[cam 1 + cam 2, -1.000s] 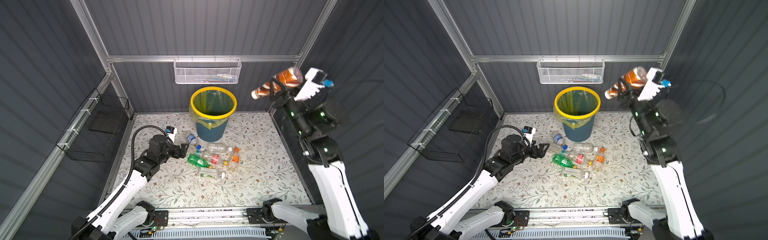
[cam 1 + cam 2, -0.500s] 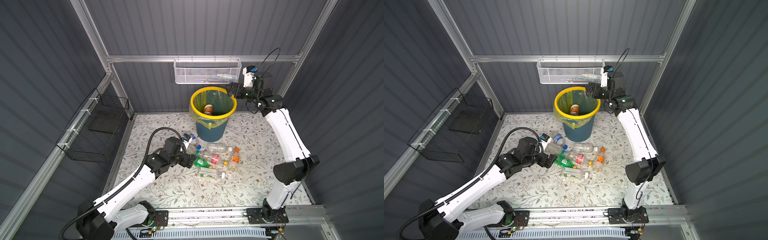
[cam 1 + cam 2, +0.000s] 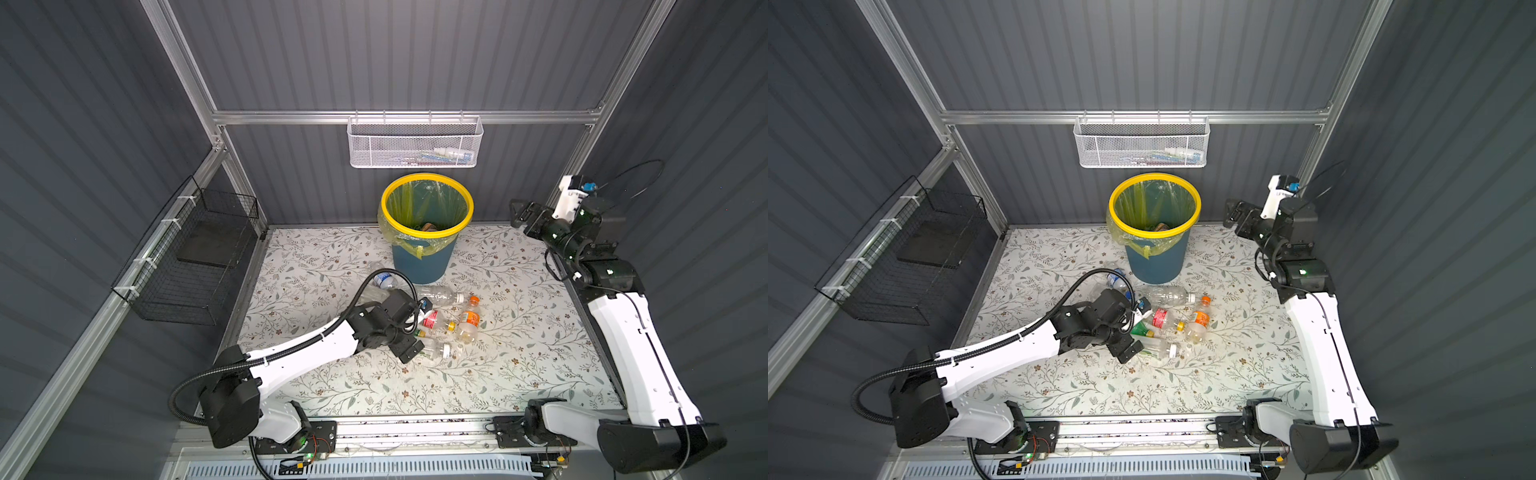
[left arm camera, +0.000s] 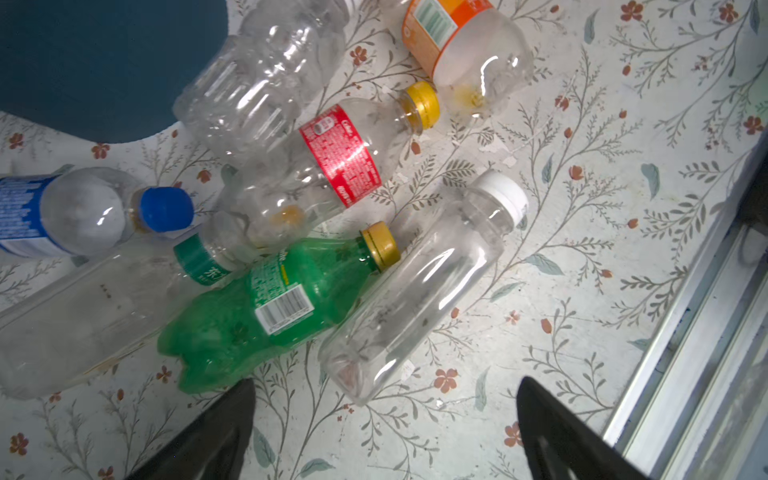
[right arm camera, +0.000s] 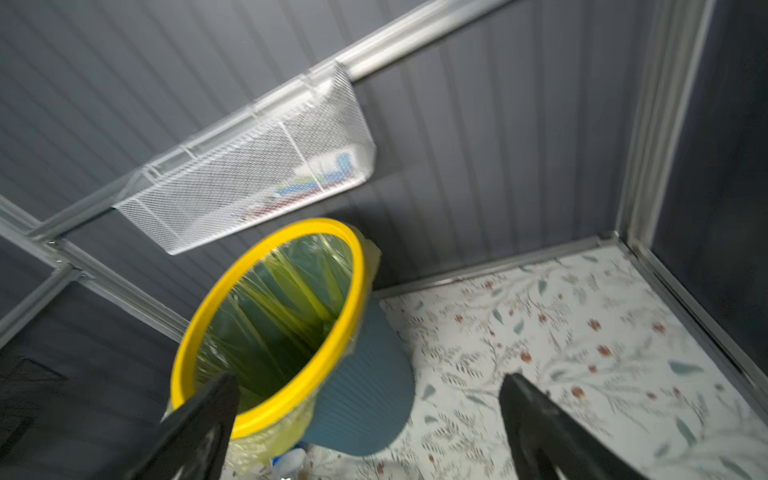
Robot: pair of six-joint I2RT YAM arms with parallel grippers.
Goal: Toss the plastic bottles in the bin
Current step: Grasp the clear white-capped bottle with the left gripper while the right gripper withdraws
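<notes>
Several plastic bottles lie in a pile on the flowered floor in front of the bin (image 3: 419,259), which has a yellow rim and liner. They include a green one (image 4: 266,316), a clear one with a white cap (image 4: 419,291), a red-labelled one (image 4: 332,166), an orange-labelled one (image 3: 468,320) and a blue-capped one (image 4: 83,212). My left gripper (image 3: 415,332) hovers just above the pile, open and empty, its fingers (image 4: 232,419) either side of the white-capped bottle's base. A brown bottle (image 3: 428,227) lies inside the bin. My right gripper (image 3: 517,212) hangs open and empty, to the right of the bin's rim (image 5: 266,332).
A white mesh basket (image 3: 415,143) hangs on the back wall above the bin. On the left wall is a black wire basket (image 3: 195,257). Ribbed grey walls close in three sides. A metal rail (image 3: 415,428) runs along the front.
My right gripper opened and let go of the brown bottle, which now lies in the bin; that arm drew back to the right. My left gripper moved right, over the bottle pile.
</notes>
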